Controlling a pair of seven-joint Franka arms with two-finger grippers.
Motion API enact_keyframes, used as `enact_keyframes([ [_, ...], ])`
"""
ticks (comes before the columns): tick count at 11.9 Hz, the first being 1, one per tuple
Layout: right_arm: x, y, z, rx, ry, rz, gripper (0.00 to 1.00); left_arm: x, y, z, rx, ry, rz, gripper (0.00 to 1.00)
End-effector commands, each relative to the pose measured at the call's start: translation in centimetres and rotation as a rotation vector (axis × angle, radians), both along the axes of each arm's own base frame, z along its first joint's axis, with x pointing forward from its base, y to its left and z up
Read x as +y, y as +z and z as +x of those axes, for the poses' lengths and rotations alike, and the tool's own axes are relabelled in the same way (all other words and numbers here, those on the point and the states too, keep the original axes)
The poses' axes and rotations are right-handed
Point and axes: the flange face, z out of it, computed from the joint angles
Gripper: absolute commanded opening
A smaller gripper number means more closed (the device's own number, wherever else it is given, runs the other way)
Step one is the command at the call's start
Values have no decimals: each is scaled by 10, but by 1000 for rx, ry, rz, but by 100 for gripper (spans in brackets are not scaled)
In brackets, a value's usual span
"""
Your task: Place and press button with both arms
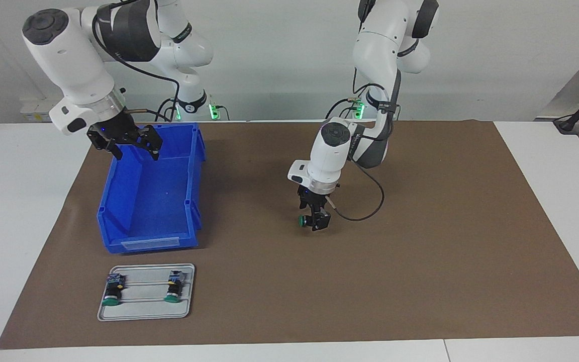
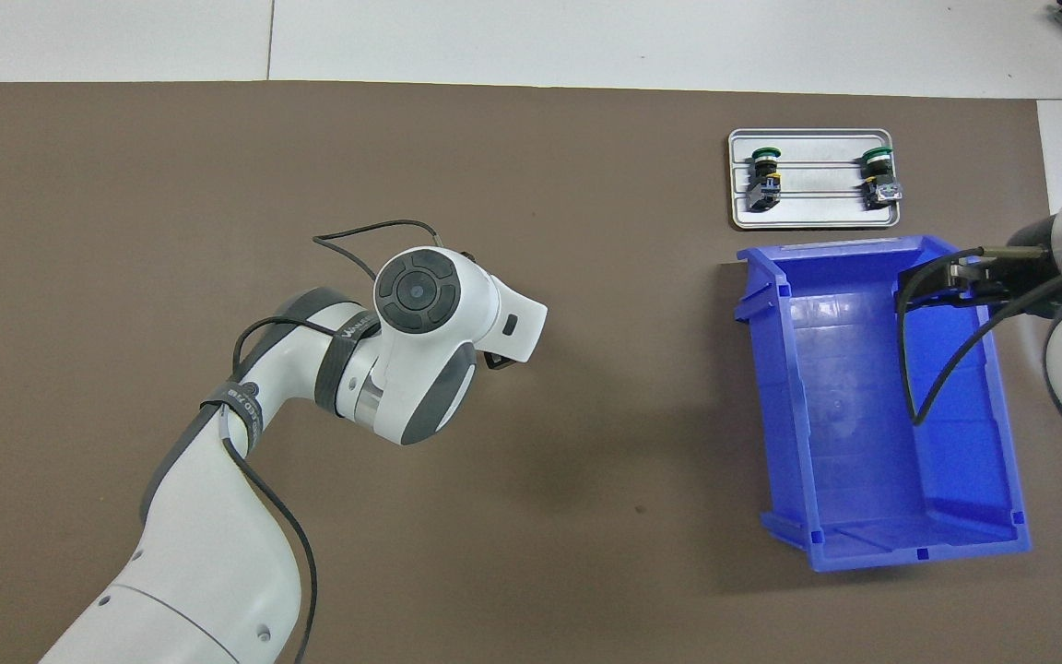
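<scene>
Left pincer (image 1: 314, 219) is starting to close around the button (image 1: 301, 220) on the brown mat (image 1: 420, 226). Right pincer (image 1: 133, 146), spread, is waiting over the blue bin (image 1: 149, 236).

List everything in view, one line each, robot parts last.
button: one, green cap, between the left gripper's fingers on the mat.
switches: two, green caps, on the tray.
tray: one, grey, farther from the robots than the bin.
bin: one, blue, toward the right arm's end.
mat: one, brown, covering the table.
left gripper: black, open, starting to close around the button over mid-mat.
right gripper: black, open, over the bin.
</scene>
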Motion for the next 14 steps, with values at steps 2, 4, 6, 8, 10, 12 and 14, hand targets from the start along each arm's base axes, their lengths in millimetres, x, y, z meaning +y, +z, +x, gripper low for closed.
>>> enact_keyframes([
  [2,-6,1,-9,-4,24,-54,99,-6,-8,-6,-12,-7,19,91],
  [4,-1,4,-8,-12,30,-54,99,-8,-11,-9,-13,-14,21,90],
  [6,2,4,-8,-12,35,-52,99,-17,-22,-16,3,-29,31,86],
  [8,5,5,-7,-15,33,-43,99,-15,-22,-15,3,-34,48,53],
  [10,7,6,-7,-18,36,-40,99,-14,-19,-14,-3,-41,83,5],
  [12,7,5,-6,-29,36,-40,99,-11,-12,-10,4,-31,93,0],
  [14,8,5,-6,-24,41,-39,99,-7,3,-1,1,1,86,0],
])
